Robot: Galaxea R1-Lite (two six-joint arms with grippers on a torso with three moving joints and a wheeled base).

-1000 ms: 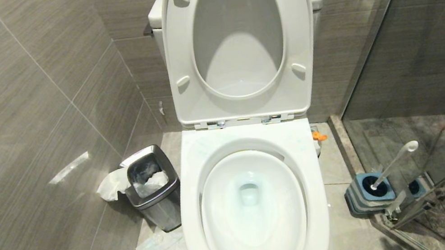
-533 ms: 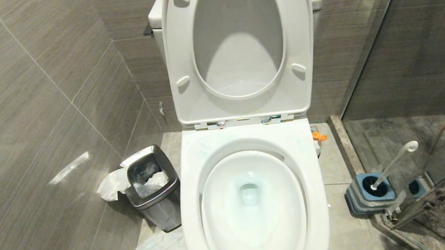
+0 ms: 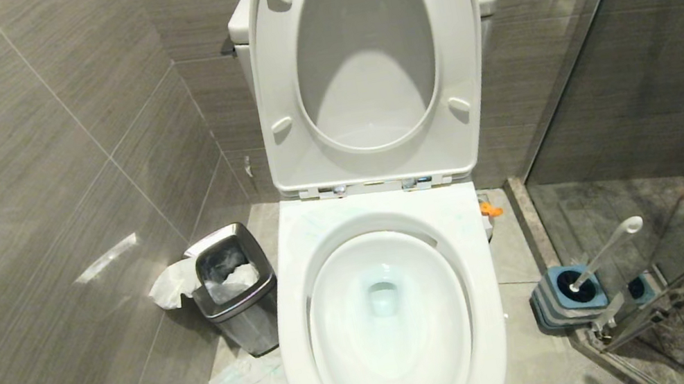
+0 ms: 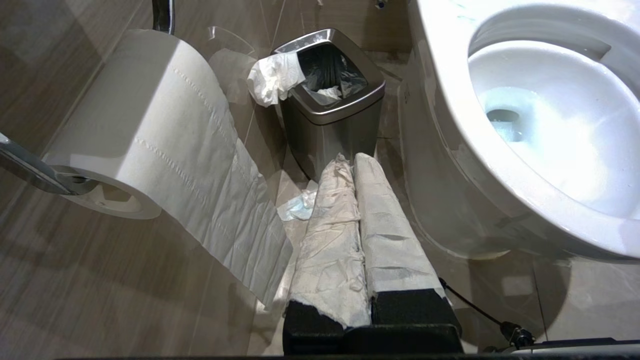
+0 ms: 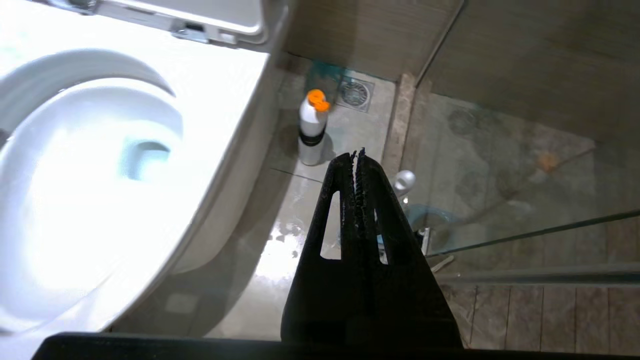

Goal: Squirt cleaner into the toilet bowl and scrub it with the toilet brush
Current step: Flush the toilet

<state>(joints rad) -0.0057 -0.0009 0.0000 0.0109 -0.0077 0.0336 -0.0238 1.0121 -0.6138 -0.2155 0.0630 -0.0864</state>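
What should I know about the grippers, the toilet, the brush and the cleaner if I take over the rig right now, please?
Left gripper: shut, empty, parked low near the steel bin.
Right gripper: shut, empty, above the floor right of the toilet bowl.
Seat and lid are up.
Toilet brush stands in its holder by the glass.
Cleaner bottle, orange cap, stands on the floor beside the bowl.
Done: bluish water suggests cleaner is in, unconfirmed.
Scrubbing looks done too.

Left gripper (image 4: 352, 165) is wrapped in white paper; right gripper (image 5: 356, 159) is bare black with serrated edges.
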